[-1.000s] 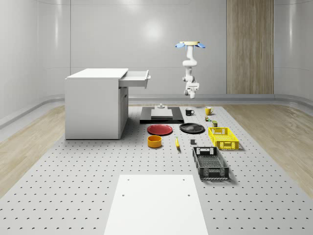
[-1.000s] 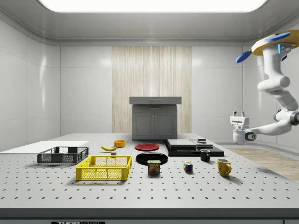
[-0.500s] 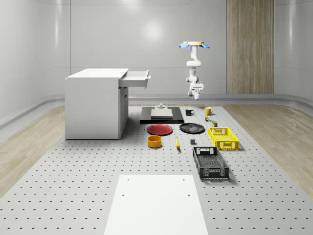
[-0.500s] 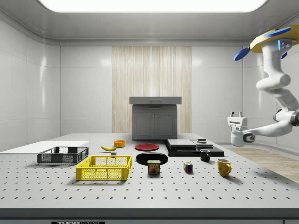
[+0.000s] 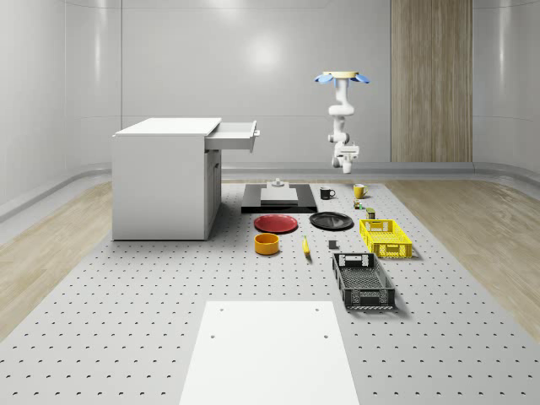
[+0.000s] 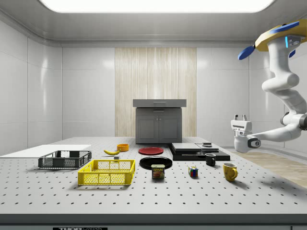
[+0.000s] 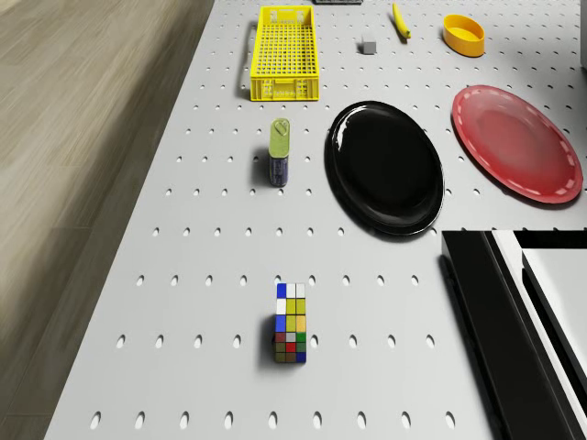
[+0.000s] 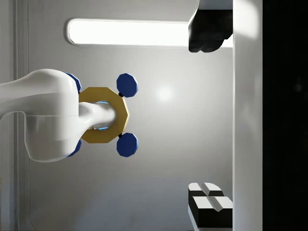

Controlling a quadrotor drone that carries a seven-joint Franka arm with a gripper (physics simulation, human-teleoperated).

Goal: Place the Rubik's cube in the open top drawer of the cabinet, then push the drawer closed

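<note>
Drone hovered high past the table's far end; gripper pointed up, fingers spread, empty. Cube sat on table near mug. Risk: a rushed flip-down knocks the cube away.

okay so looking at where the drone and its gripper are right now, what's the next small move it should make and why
Probably turn the gripper downward and descend toward the Rubik's cube. The drone hovers high over the table's far-right end in the side view, its gripper pointing up, well above the cube, which sits untouched beside the yellow mug. The drawer is already open.
</note>
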